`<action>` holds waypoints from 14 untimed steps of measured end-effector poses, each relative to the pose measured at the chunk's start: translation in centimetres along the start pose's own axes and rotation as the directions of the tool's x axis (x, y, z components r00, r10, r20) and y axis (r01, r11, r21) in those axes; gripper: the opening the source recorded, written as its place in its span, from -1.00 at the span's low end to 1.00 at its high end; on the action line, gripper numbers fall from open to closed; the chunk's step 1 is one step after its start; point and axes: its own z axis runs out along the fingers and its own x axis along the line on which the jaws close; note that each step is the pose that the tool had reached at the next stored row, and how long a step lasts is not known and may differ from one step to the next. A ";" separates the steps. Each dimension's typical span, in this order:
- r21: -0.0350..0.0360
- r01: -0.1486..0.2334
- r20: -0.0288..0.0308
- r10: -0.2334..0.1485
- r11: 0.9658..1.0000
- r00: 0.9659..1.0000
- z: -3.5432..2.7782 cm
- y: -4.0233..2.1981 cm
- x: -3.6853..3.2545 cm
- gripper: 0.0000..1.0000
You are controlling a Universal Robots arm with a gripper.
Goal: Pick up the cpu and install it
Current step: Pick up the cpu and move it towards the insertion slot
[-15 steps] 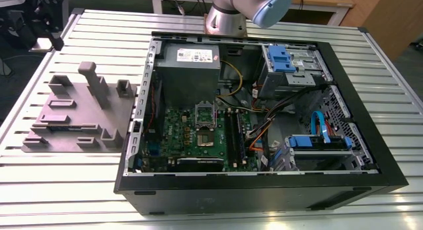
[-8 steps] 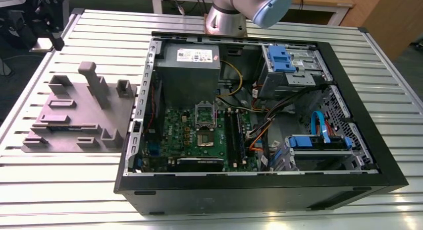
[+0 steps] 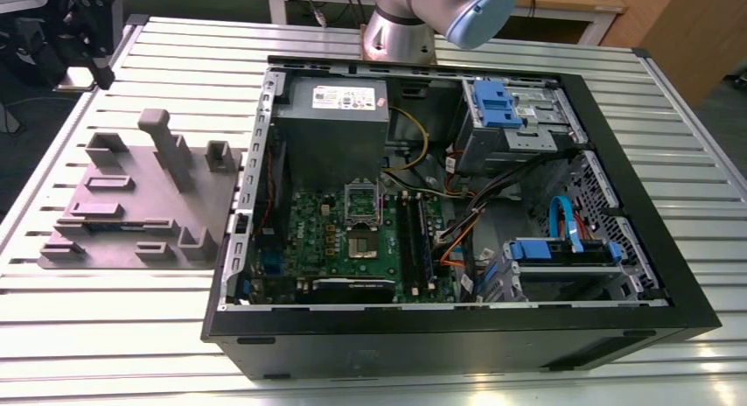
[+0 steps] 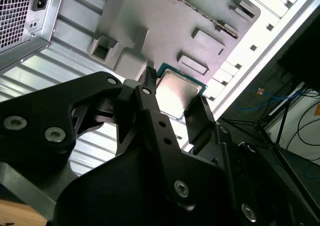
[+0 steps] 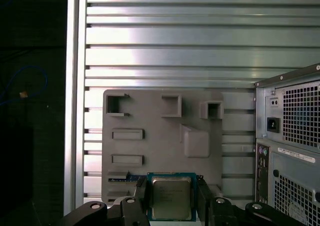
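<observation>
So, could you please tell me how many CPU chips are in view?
1: the cpu, held in the gripper, with the grey fixture behind it. The motherboard socket may hide another.

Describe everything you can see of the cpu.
The cpu is a small flat square chip with a shiny silver-grey metal top and a thin blue-green rim. In both wrist views it sits between the black fingers of the claw, which press on two opposite edges, holding it above the grey fixture block.
</observation>
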 end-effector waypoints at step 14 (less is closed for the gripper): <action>0.000 0.000 0.000 0.000 1.000 1.000 0.00 0.00 -0.36 -0.05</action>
